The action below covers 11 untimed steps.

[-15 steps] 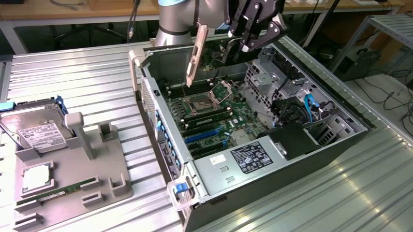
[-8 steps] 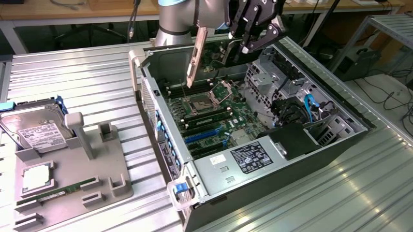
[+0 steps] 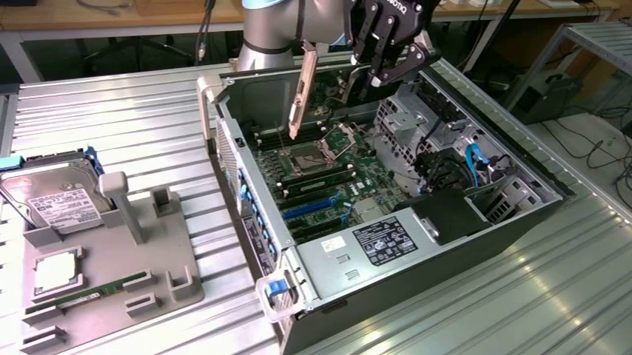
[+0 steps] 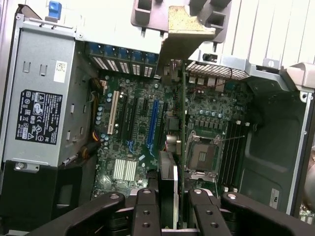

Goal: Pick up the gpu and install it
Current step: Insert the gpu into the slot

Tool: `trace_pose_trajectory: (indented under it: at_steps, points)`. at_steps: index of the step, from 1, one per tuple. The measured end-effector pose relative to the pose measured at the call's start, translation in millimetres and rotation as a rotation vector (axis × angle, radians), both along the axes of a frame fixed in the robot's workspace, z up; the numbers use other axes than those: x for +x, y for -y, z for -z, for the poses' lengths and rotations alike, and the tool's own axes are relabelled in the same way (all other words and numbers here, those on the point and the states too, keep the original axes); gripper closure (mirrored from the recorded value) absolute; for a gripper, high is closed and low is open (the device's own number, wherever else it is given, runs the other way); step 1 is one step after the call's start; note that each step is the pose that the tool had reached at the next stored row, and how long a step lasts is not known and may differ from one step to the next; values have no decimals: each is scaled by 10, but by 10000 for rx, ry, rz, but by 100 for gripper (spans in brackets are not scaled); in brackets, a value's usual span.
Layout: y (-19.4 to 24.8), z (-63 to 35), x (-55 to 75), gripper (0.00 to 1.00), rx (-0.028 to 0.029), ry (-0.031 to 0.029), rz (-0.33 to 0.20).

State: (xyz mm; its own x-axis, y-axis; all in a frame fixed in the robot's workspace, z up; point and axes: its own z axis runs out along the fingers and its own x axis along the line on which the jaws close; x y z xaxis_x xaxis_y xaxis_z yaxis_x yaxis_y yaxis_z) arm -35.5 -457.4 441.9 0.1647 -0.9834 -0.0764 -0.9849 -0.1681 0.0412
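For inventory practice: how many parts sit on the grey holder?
3 on the grey holder: hard drive at far end, processor chip midway, memory stick nearest the camera. None looks hidden.

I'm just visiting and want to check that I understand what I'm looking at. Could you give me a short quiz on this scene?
1. True or false: the graphics card is already plugged into the green board.
2. What does the gripper hold? A) a screwdriver B) the graphics card C) nothing
3. Where does the hard drive sit: inside the computer case, or on the grey stand outside it?

Key:
1. False. It hangs upright over the open case.
2. B
3. On the grey stand.
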Motion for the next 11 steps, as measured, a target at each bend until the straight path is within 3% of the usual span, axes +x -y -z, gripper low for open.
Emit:
trace_pose_trajectory:
  at_steps: [11]
  points:
    - [0, 55, 0, 73, 0, 28, 1]
